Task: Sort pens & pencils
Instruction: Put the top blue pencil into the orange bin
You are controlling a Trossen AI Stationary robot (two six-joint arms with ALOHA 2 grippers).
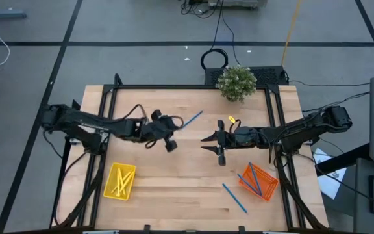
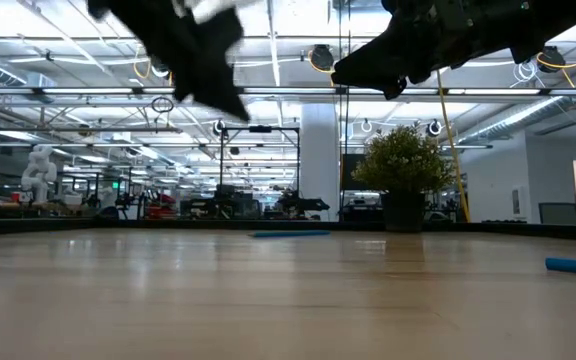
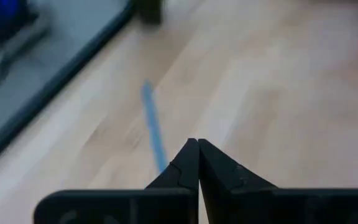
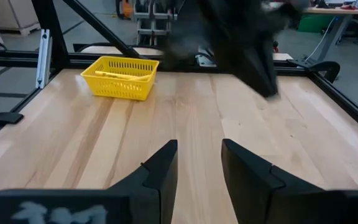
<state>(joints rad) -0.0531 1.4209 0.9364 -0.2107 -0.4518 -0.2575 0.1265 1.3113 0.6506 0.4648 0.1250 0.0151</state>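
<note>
No brand, label or writing reads anywhere on this setup, so straight to the layout. The wooden table (image 1: 174,195) fills the middle of the high view, framed by black rails. At its far edge stands a small potted plant (image 1: 237,82), bushy and green.

On to the containers. The yellow basket (image 1: 120,181) sits near the front left of the table and holds the pencils (image 1: 122,179), several yellow sticks lying loose inside it. The orange basket (image 1: 258,182) sits toward the front right, tilted on the diagonal, with some of the pens (image 1: 257,177) lying across it, blue on orange.

Two more pens are out on the bare wood. One blue pen (image 1: 235,197) lies just beside the orange basket, toward the table's middle. Another blue pen (image 1: 194,116) lies near the far side, just past the left arm's tip.

The left gripper (image 1: 171,144) hangs above the table left of centre, its fingers (image 3: 194,168) pressed tight together with nothing between them, that far blue pen lying on the wood beyond the tips. The right gripper (image 1: 208,143) hangs over the middle of the table, fingers (image 4: 160,171) parted with only bare wood showing in the gap, holding nothing. A small yellow object (image 1: 231,120) shows just beside the right arm; I cannot tell what it is.
</note>
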